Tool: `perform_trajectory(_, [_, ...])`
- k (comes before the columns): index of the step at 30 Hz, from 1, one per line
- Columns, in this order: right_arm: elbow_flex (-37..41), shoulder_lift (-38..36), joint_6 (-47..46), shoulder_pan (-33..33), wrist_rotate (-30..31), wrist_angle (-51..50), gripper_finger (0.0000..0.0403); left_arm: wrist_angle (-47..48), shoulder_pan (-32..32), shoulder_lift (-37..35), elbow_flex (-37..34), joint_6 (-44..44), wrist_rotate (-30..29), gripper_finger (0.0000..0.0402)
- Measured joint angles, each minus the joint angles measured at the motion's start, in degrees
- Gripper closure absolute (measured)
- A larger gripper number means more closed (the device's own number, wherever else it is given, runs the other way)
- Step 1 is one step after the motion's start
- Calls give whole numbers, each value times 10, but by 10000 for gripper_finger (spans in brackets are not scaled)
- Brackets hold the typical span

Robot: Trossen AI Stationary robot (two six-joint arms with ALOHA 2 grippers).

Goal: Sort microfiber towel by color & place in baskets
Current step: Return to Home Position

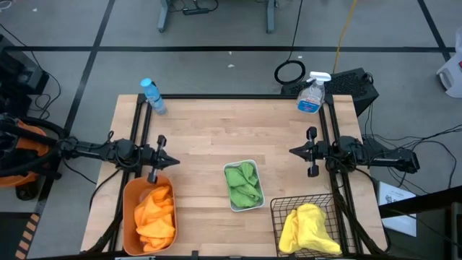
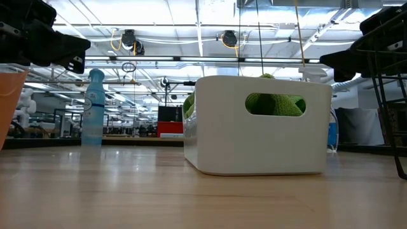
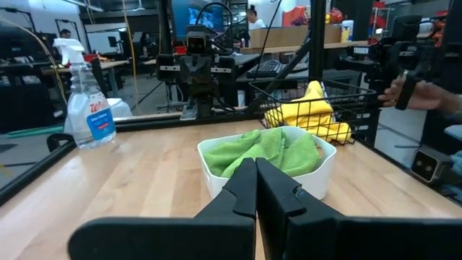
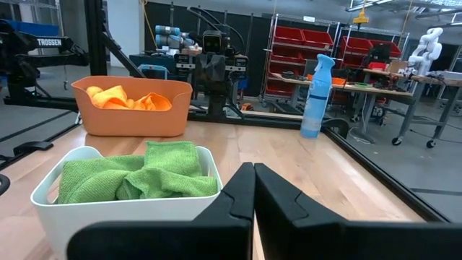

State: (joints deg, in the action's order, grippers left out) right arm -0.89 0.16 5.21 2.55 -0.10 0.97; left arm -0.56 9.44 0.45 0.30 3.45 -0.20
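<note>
Left gripper: over the left edge of the bench, pointing inward across the wood. Its fingers are clenched tip to tip with nothing between them. It hangs near the tub, just off that tub's inward end, and is raised clear of the bench top.

Right gripper: mirror spot over the right edge, pointing inward toward the left one. It is also clenched and holds nothing, and it is up off the wood. The two are well apart.

The three containers sit in a row along one long edge:
- Tub at the left corner, with orange towels heaped inside.
- Bin about mid-edge, set a little in from it and between the other two. Green towels fill it and show through its handle slot.
- Basket at the right corner, with a yellow towel bunched inside.

None of the containers touch each other.

On the opposite long edge, a water bottle stands upright at the left corner. A spray bottle stands upright at the right corner. Both are well apart from the containers.
</note>
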Motion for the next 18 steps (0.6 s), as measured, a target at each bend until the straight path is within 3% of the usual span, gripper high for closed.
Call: perform_trajectory(18, [0,0,0,0,0,0,402,0,-25,0,0,-15,-7,395])
